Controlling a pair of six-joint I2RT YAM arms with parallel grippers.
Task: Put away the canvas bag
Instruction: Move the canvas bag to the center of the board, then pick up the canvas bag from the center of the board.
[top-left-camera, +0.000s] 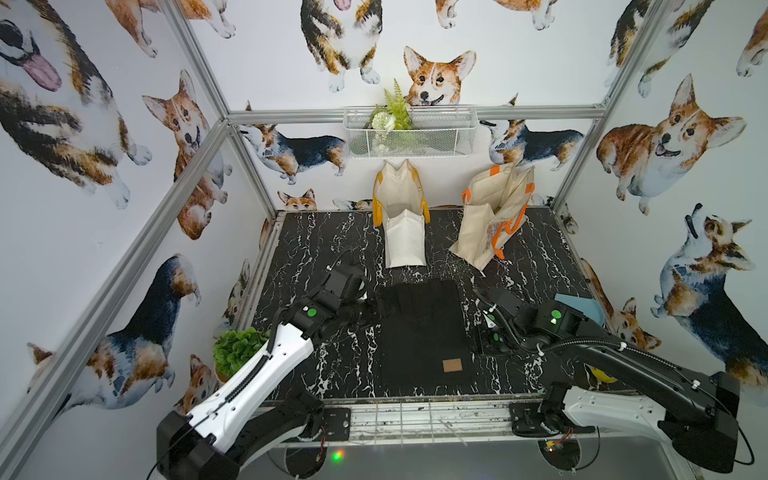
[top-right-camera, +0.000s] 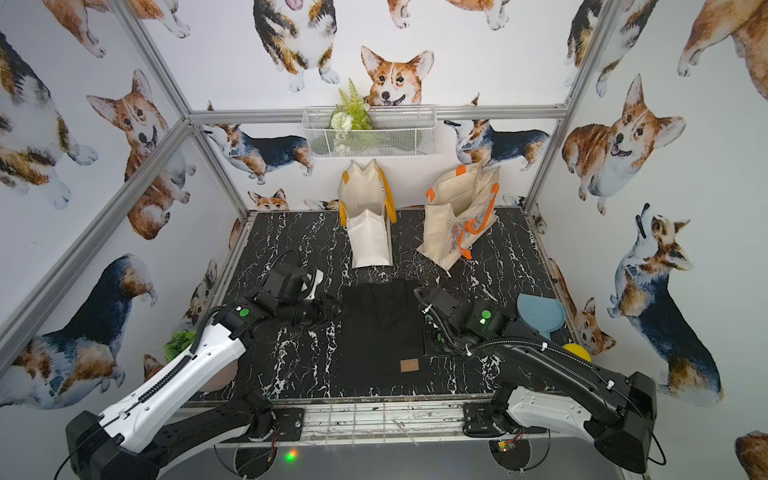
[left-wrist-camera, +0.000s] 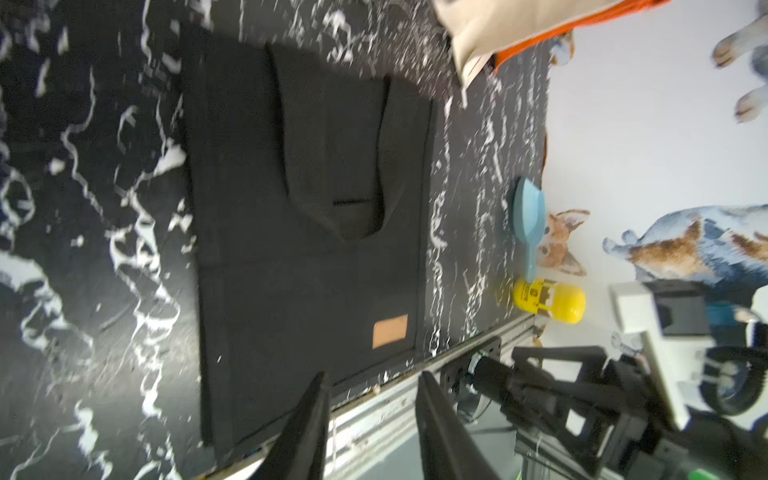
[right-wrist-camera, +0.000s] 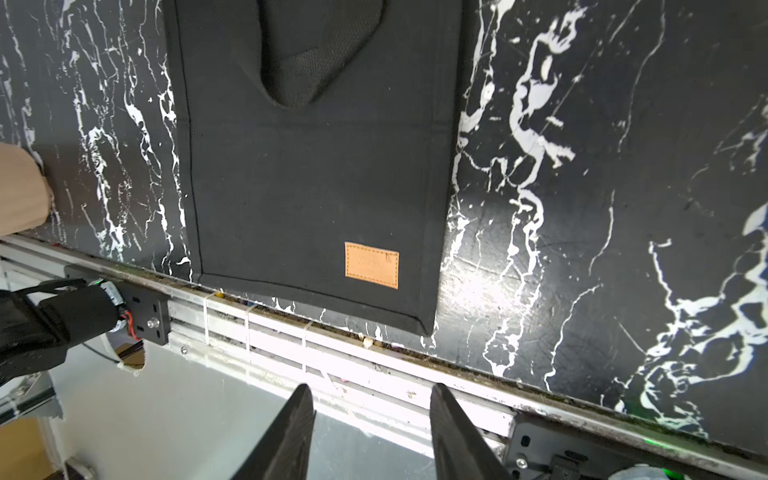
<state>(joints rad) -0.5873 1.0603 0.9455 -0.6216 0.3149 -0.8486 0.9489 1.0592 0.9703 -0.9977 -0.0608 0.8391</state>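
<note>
Left gripper (left-wrist-camera: 372, 376) and right gripper (right-wrist-camera: 370, 387) gape, holding nothing. Black canvas bag (top-left-camera: 419, 332) is hard to see on the dark counter (top-left-camera: 299, 241); it lies flat, tan patch (top-left-camera: 452, 365) at five o'clock.

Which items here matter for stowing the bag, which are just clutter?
Job: black canvas bag, left gripper, right gripper (both jaws open, empty).
Lying about: yellow-handled cream bag, orange-handled cream bag, wire basket, blue scoop, yellow object, potted plant.
</note>
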